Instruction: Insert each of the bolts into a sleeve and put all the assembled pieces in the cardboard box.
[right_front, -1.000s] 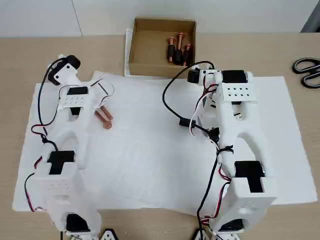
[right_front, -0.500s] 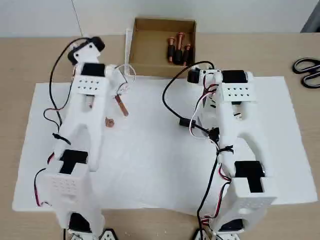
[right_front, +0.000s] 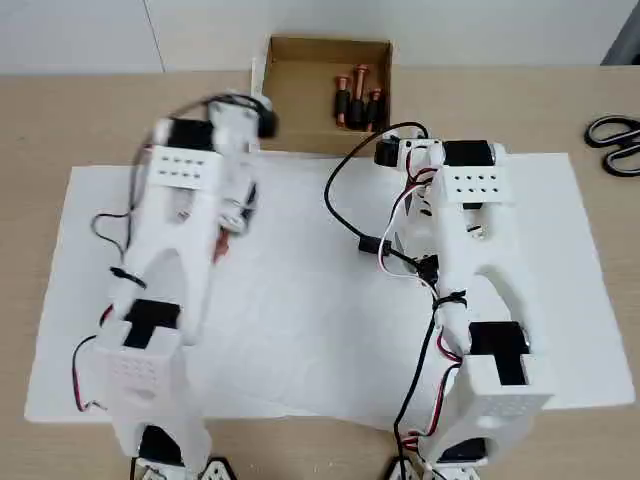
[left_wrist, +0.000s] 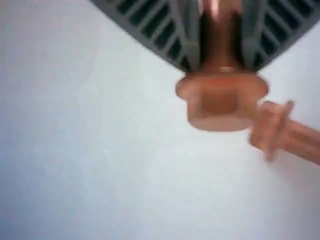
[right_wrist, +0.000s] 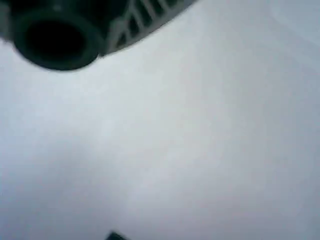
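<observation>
left gripper (left_wrist: 222, 52) has its fingers clamped on a copper bolt (left_wrist: 221, 97), head down over the white paper (left_wrist: 100, 150); a second bolt (left_wrist: 286, 135) lies just beside it. right gripper (right_wrist: 70, 25) seems to grip a black sleeve (right_wrist: 55, 42). assembled pieces (right_front: 357, 95) lie in the cardboard box (right_front: 300, 110). step in hand looks like mating; next, bring the arms together and line the bolt up with the bore

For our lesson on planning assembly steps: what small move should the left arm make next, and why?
Probably carry the bolt toward the sleeve and line it up with the open end: left jaws grip the bolt, right jaws seem to hold the sleeve.
</observation>
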